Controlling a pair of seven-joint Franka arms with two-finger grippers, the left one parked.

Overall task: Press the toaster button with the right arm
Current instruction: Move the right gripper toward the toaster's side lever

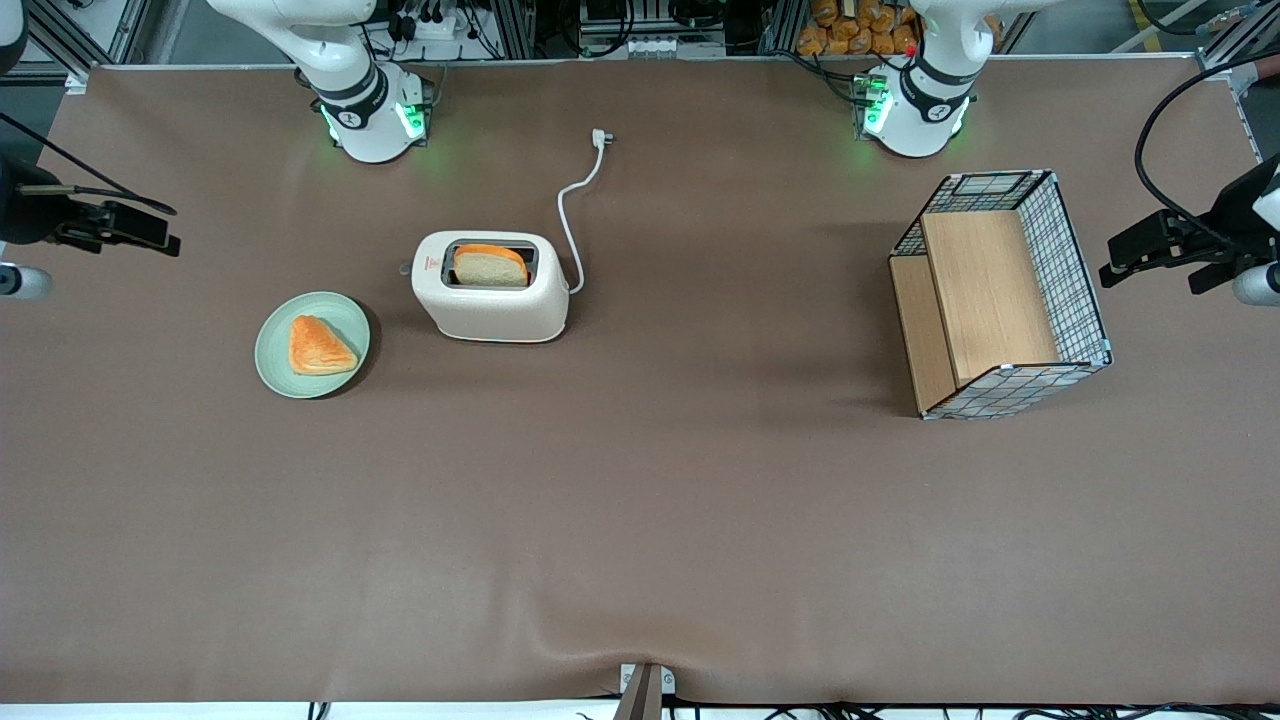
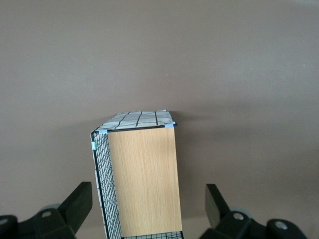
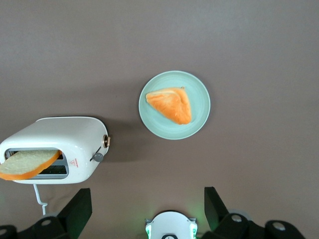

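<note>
1. At the working arm's end of the table, the gripper point(image 1: 150, 235) of the right arm point(image 1: 60, 222) is held in the air with its fingers point(image 3: 79, 209) spread wide, nothing between them.
2. Below it, the green plate point(image 3: 199, 107) with a pastry point(image 3: 172, 104) is seen.
3. Farther off toward the parked arm's end, the toaster point(image 1: 490, 305) is found, a bread slice point(image 1: 490, 266) raised in its slot.
4. The toaster button point(image 3: 98, 157) is seen protruding from the narrow end face turned toward the plate, untouched.
</note>
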